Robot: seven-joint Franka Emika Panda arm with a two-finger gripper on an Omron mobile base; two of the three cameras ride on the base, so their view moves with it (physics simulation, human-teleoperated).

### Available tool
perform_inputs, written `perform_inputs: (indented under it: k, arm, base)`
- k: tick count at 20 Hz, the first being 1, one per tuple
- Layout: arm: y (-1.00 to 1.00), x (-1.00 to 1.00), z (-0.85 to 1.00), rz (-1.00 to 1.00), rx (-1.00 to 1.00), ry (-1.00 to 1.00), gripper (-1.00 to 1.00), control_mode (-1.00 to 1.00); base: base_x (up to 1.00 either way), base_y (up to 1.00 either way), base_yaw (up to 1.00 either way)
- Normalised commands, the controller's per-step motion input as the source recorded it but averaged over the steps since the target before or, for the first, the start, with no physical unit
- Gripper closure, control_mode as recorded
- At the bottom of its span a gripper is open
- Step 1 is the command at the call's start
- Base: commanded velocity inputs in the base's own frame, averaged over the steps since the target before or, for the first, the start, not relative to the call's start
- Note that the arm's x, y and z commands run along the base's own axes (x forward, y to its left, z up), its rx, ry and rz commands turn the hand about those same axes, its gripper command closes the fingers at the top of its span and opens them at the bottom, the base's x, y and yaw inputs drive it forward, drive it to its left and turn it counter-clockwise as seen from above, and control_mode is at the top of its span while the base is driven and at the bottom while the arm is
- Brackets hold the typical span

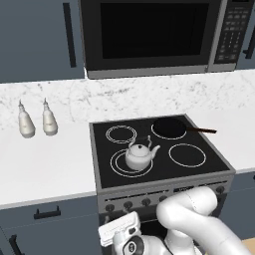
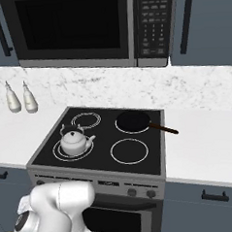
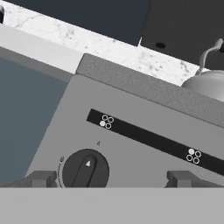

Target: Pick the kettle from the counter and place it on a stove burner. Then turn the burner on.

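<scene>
The kettle [image 1: 140, 156] stood on the stove burner [image 1: 118, 167], white counter [image 1: 40, 167] beside; the gripper's [image 3: 111, 178] fingers were apart.

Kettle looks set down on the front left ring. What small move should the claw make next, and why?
Probably ease the claw left and forward onto the knob and close on it. The kettle already sits on the large double ring burner and is free of the claw. In the hand view the knob lies just beyond the left fingertip, its pointer upright, so it should still need turning.
</scene>
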Motion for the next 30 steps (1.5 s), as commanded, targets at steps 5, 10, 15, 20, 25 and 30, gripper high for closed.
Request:
perform_inputs:
  k: [5,10,15,20,25,30]
  arm:
    - [0.0,0.07,-0.06,0.06,0.01,0.0,-1.0,-1.0]
    - [0.0,0.11,0.0,0.05,0.02,0.0,-1.0,-1.0]
    - [0.0,0.14,0.0,0.03,0.01,0.0,-1.0,-1.0]
    - [0.0,0.15,0.0,0.02,0.01,0.0,-1.0,-1.0]
    - [-0.02,0.14,0.0,0.01,0.01,0.0,-1.0,-1.0]
    - [-0.07,0.11,0.0,0.0,0.01,0.0,-1.0,-1.0]
  base:
    - [0.0,0.0,0.0]
    - [0.0,0.0,0.0]
    - [0.0,0.0,0.0]
    - [0.0,0.0,0.0]
    - [0.0,0.0,0.0]
    - [0.0,0.0,0.0]
